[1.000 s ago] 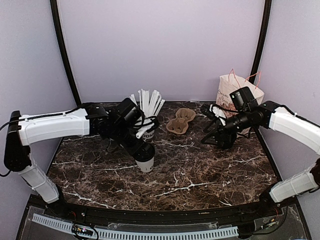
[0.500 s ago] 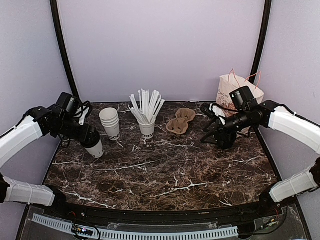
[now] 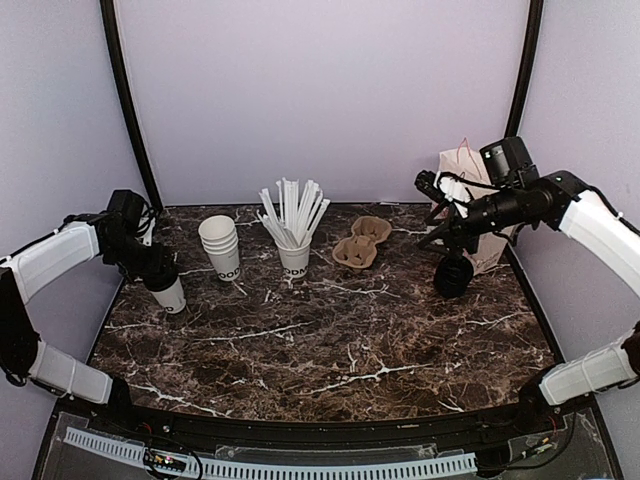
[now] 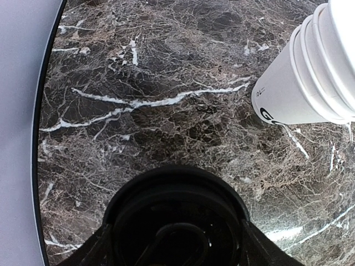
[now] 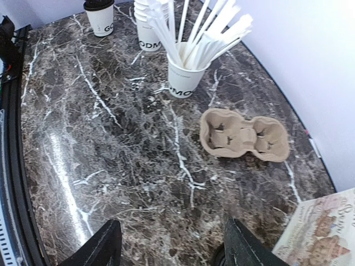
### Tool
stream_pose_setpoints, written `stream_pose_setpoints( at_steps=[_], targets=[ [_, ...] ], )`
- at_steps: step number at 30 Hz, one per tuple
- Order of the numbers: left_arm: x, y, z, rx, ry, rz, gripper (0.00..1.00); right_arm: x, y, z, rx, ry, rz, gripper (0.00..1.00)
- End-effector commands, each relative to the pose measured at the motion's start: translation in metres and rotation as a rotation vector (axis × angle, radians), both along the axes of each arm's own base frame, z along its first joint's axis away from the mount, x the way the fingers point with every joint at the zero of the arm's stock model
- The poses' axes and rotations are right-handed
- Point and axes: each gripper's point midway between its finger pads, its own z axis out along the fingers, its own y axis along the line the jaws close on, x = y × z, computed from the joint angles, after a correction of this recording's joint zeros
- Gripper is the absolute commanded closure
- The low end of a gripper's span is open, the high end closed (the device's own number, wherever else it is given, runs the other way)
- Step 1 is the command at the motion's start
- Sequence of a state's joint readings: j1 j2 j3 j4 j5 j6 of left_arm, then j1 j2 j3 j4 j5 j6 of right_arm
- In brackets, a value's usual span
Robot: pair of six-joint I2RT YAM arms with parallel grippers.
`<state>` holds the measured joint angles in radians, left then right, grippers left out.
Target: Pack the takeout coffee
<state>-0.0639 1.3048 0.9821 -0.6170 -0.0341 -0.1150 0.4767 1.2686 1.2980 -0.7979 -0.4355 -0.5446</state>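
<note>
**Left gripper has the coffee; the carrier lies well off to its right**

Left gripper (image 3: pixel 158 278) comes down from above on the takeout coffee (image 5: pixel 101 20). In the left wrist view its two fingers sit tight against either side of the black lid, so I read it as clamped on the cup at lid level. Cup is directly under the gripper with its long axis vertical. Can't tell whether the base is on the marble table (image 3: pixel 330 350) or just off it.

Right gripper (image 5: pixel 176 246) is spread wide and holds nothing. It hangs well apart from the coffee, on the far side of the table.

Relation that matters:
- From the left gripper, everything it needs lies to its right.
- Stacked cups (image 3: pixel 222 250) are just beside it on that side.
- Straw cup (image 3: pixel 293 255) comes after those.
- Cardboard carrier (image 3: pixel 362 242) is beyond the straw cup, with its wells facing up.
- Paper bag (image 3: pixel 480 190) is furthest out, right behind the right gripper.

Judgement: the left arm owns the cup, but the right arm is much nearer both carrier and bag. The next move looks like the left gripper opening to let the cup go. The cup should stay upright. The straws fan out wide.
</note>
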Motion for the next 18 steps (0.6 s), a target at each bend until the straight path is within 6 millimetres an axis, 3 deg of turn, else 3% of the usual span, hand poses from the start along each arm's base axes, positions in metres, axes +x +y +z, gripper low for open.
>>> stream_pose_setpoints(
  at_steps=[1,7,12,16,18],
  targets=[
    [0.009,-0.001,0.001,-0.012,-0.039,-0.013,0.27,0.01,-0.029,0.027,-0.059,-0.136,-0.103,0.35],
    [0.007,0.002,-0.002,-0.008,-0.032,0.003,0.08,0.027,-0.045,0.038,-0.032,-0.071,-0.202,0.38],
    [0.004,-0.002,0.007,-0.029,-0.073,-0.006,0.05,0.027,-0.053,0.063,0.027,-0.085,-0.236,0.37],
    [0.003,-0.001,0.039,-0.042,-0.137,0.01,0.05,0.027,-0.076,0.084,0.117,-0.09,-0.304,0.37],
    [0.001,-0.01,0.068,-0.086,-0.231,-0.026,0.05,0.029,-0.089,0.086,0.153,-0.088,-0.357,0.37]
  ],
)
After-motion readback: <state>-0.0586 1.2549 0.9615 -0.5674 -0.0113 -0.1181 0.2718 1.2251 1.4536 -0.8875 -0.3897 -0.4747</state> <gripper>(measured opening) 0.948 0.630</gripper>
